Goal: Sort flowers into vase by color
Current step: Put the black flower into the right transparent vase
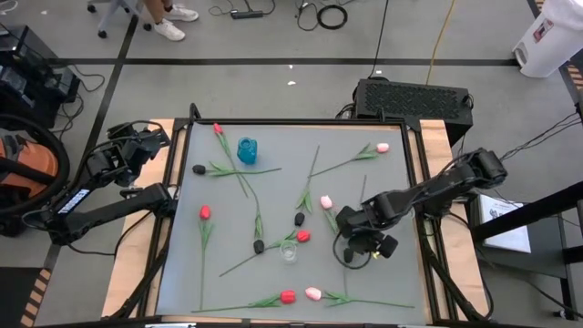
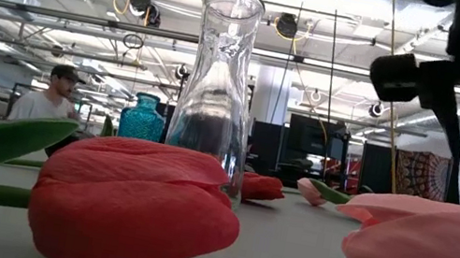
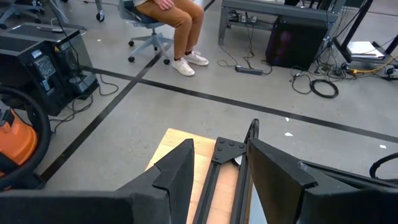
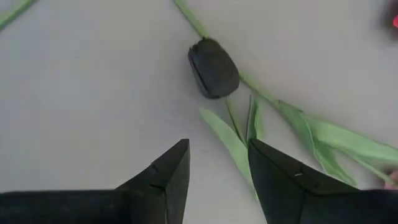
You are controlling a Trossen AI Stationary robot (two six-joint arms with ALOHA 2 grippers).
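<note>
- Tulips lie scattered flat on the grey table; none stands in a vase.
- Red tulips: one at the far left corner, one at mid-left, one just beside the clear vase, one at the near edge.
- Pink tulips: one far right, one near the middle, one at the near edge, with a clear gap between it and the red one there.
- Black tulips: one left of the blue vase, one mid-table, one left of the clear vase.
- Blue vase stands upright at the far left of the table; clear vase upright near the middle front; in the low view it rises behind a red head.
- Right gripper hangs over the right half of the table, fingers apart and empty; in its wrist view a black tulip head lies just ahead of the tips, and green leaves run between the fingers.
- Left gripper waits off the table's left far corner, fingers parted, holding nothing; its view shows the floor and a seated person.
</note>
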